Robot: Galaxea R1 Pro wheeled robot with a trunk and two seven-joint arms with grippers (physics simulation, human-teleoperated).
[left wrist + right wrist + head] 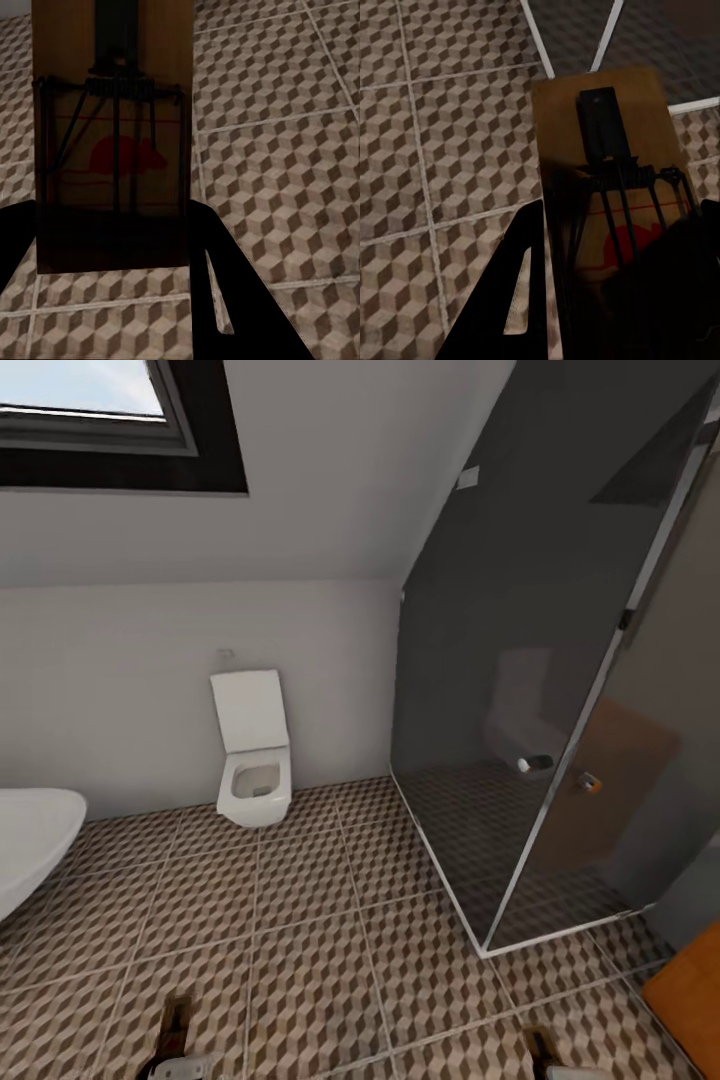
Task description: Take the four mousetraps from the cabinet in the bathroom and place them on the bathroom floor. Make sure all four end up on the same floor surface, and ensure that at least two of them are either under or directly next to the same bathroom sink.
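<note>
My left gripper (112, 255) is clamped on one mousetrap (112, 150), held above the bathroom floor (285, 165). My right gripper (607, 300) grips a second mousetrap (607, 157) over the tiles near the shower enclosure (540, 690). A toilet (252, 760) stands ahead against the wall.

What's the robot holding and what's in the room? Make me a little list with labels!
left hand: left gripper shut on a mousetrap with a red mouse picture
right hand: right gripper shut on a second mousetrap
floor: bathroom floor, cube-pattern tiles, below both traps
ahead: white toilet, lid up, against the wall
right side: dark glass shower
left edge: white bathtub rim
</note>
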